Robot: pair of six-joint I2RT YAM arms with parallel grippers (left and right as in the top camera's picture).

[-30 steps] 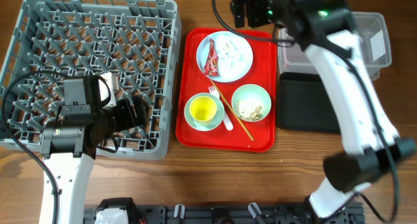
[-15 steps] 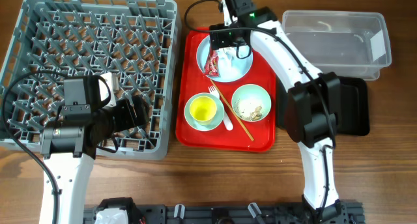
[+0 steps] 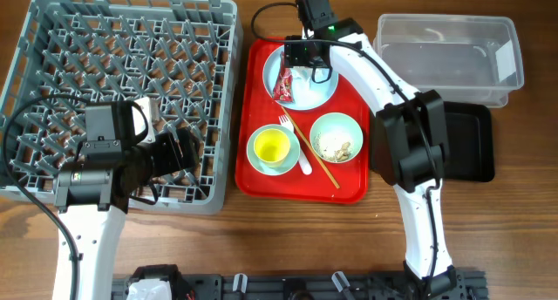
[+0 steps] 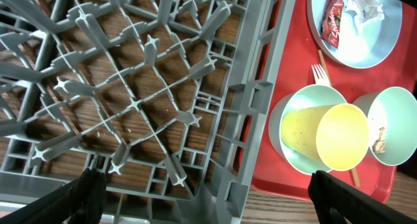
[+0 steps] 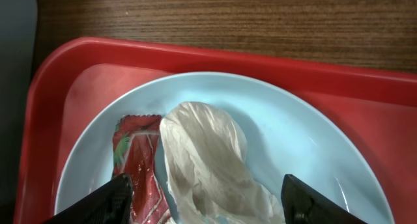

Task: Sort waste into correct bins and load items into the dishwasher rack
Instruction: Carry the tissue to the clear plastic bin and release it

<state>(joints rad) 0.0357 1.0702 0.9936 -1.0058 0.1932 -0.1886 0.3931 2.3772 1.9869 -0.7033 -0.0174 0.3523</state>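
1. Red plastic, rectangular: the serving tray [image 3: 255, 99] is my landmark. It lies on the wooden table and carries most of the dishes.
2. At the tray's far end sits a round whitish plate [image 3: 321, 89]. On it a small red snack wrapper [image 5: 137, 162] lies along the left side, and a crumpled white scrap [image 5: 205, 159] touches it on the right.
3. My right gripper [image 5: 214, 201] hangs over that plate with its jaws spread. In the right wrist view one of the fingers [image 5: 114, 199] stands outside the wrapper and the other stands beyond the scrap, so both pieces lie between them. I see nothing pinched.
4. At the tray's near end, on the left, a pale green-blue bowl [image 3: 258, 167] has a small yellow cup [image 3: 271, 146] standing in it. On the right, a second pale green-blue bowl [image 3: 352, 126] holds whitish-beige, rice-like crumbs [image 3: 336, 147].
5. Between those two bowls a white plastic fork [image 3: 295, 143] and thin wooden chopsticks [image 3: 324, 169] lie slantwise on the tray floor, just beside each other.
6. Just left of the tray stands the large square grey plastic rack [image 3: 105, 56] with lattice walls and pegs. My left gripper [image 4: 218, 196] hovers over the rack's near corner closest to the tray, jaws fully apart and gripping nothing.
7. Right of the tray, the clear rectangular plastic tub [image 3: 445, 21] sits level with the tray's far end. The shallow black rectangular tray [image 3: 471, 143] lies level with its near end, partly hidden behind my right arm.
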